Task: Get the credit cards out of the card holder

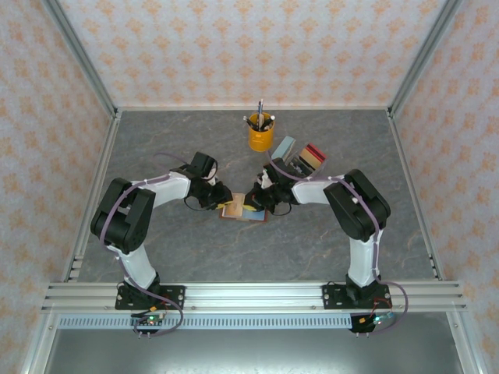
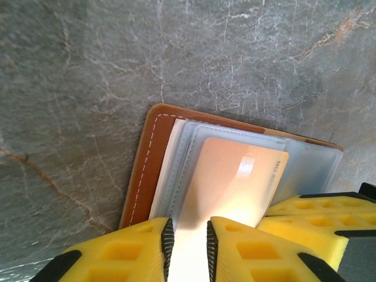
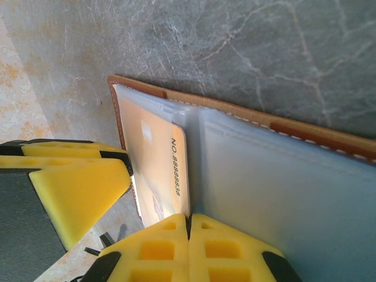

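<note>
Step in hand, as we judge it: draw the top credit card [image 2: 235, 182] out of its pocket while the card holder [image 1: 243, 212] is pinned open.

To do it well, we want the left pincer [image 2: 189, 230] to close on the card's exposed left end only, not on the clear sleeve [image 3: 264, 194] or the leather. Then pull flat and straight to the left along the pocket, without lifting, so the sleeve doesn't buckle. The right pincer [image 3: 189, 226] should bear down hard enough that the holder doesn't slide with the card. The risks we see are the thin card slipping from the pads, or the holder dragging along.

Left pincer: jaws a little apart, and the card's end runs in at the gap. We can't tell if the pads touch the card.

Right pincer: closed tight, tips together, nothing seen between them. The tips are down on the holder at its fold, just beside the card's numbered edge.

The holder lies open and flat on the grey desk [image 2: 88, 88], mid-desk, between the two pincers. The left pincer is at its left edge and the right pincer is over its middle, coming from the right. The pale orange card sits on the holder's left half, over the sleeves.
</note>
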{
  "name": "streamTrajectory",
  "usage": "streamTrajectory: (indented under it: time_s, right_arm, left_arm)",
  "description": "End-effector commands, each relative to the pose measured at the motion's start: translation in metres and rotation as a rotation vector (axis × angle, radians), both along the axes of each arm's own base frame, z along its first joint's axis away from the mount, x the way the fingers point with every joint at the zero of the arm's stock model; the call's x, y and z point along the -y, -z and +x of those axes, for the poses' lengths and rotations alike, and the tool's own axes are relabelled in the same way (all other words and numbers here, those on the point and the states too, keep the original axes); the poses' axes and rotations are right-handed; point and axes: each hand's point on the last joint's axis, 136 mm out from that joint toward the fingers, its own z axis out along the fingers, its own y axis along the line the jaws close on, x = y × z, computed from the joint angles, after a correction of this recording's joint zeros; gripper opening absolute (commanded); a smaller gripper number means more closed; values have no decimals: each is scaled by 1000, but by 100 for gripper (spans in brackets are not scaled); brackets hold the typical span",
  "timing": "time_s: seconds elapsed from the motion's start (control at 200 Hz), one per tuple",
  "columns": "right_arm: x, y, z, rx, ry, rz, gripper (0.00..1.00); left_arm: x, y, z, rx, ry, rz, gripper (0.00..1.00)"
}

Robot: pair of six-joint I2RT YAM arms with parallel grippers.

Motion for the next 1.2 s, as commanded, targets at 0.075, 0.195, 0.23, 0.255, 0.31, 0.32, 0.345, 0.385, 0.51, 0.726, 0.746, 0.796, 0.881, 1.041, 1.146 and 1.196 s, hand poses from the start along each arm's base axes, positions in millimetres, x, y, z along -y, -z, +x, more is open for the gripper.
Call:
streamTrajectory:
  time_s: [0.075, 0.195, 0.23, 0.255, 0.31, 0.32, 0.345, 0.385, 0.51, 0.726, 0.746, 0.796, 0.881, 1.041, 1.146, 1.196]
  right_arm:
    - [15, -2, -5, 14, 5, -44, 0]
    - [19, -2, -5, 21, 4, -61, 0]
    - [20, -2, -5, 22, 3, -62, 0]
    - [21, -2, -6, 23, 2, -65, 0]
    - [21, -2, -6, 23, 2, -66, 0]
    - [21, -2, -5, 25, 1, -66, 0]
    - [22, -2, -6, 26, 1, -68, 0]
    - [23, -1, -6, 27, 2, -80, 0]
    - [28, 1, -5, 42, 4, -109, 0]
    - [22, 1, -2, 31, 3, -84, 17]
    - [21, 2, -1, 30, 2, -80, 19]
    - [19, 3, -1, 21, -1, -71, 21]
    - [16, 6, 0, 11, -3, -64, 22]
    - [11, 8, 1, 5, -7, -55, 22]
    - [11, 9, 3, 2, -5, -56, 22]
    - [10, 10, 3, 2, -5, -58, 22]
  left_arm:
    - [-12, 14, -16, -47, -15, 48, 28]
    - [-13, 15, -16, -48, -16, 52, 27]
    - [-13, 14, -16, -46, -14, 52, 27]
    - [-14, 15, -16, -48, -14, 54, 26]
    - [-13, 14, -15, -45, -13, 53, 24]
    - [-14, 15, -16, -47, -13, 54, 24]
    - [-13, 15, -16, -48, -12, 53, 23]
    - [-14, 15, -16, -49, -12, 54, 21]
    - [-14, 15, -16, -50, -8, 58, 17]
    - [-14, 15, -16, -54, -5, 62, 14]
    - [-14, 15, -16, -54, -6, 62, 14]
    - [-15, 17, -17, -59, -6, 64, 13]
    - [-15, 19, -18, -68, -4, 66, 12]
    - [-15, 23, -20, -83, -6, 70, 11]
    - [-16, 24, -21, -89, -6, 74, 11]
    - [-15, 25, -21, -92, -5, 75, 10]
